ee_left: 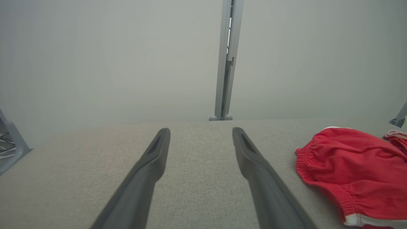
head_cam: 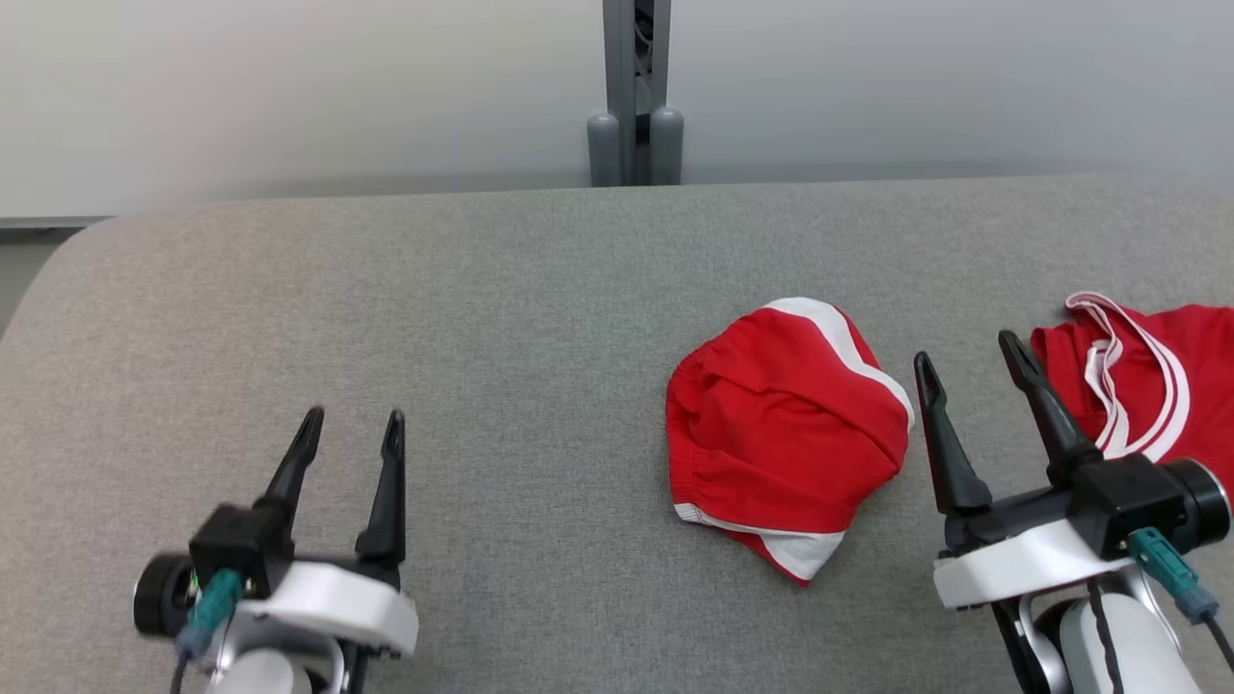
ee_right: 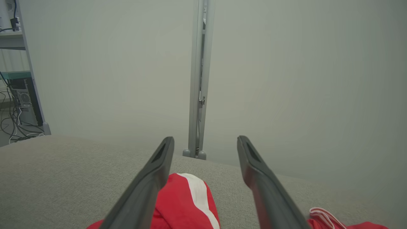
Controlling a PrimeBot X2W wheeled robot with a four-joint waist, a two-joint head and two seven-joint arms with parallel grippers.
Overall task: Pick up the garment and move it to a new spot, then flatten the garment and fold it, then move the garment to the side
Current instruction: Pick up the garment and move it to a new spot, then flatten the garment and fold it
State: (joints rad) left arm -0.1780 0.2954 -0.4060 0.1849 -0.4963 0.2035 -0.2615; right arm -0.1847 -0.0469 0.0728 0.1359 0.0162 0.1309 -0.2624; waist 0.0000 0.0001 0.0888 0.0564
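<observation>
While the left gripper (head_cam: 354,416) holds its fingers wide and empty over the grey fabric-covered tabletop (head_cam: 482,289), the crumpled red cloth shorts with white stripes (head_cam: 786,434) lie right of centre. Just beside them is the right gripper (head_cam: 967,349), fingers equally wide and empty, then another red white-trimmed garment (head_cam: 1191,386).

The table (head_cam: 386,289) is covered in grey woven cloth, matt and slightly rough. The shorts (head_cam: 771,424) are made of soft red cloth, matt and creased, trimmed with smooth white bands and finely gathered at the waistband. A second garment (head_cam: 1195,376) of the same matt red cloth is edged with white tape. The left gripper (head_cam: 353,424) and right gripper (head_cam: 967,349) are fingered in dark matt plastic, and their wrist covers (head_cam: 337,598) are moulded in smooth, faintly glossy white plastic. The post (head_cam: 622,87) is finished as smooth grey metal; the wall (head_cam: 289,87) is seen as matt.
</observation>
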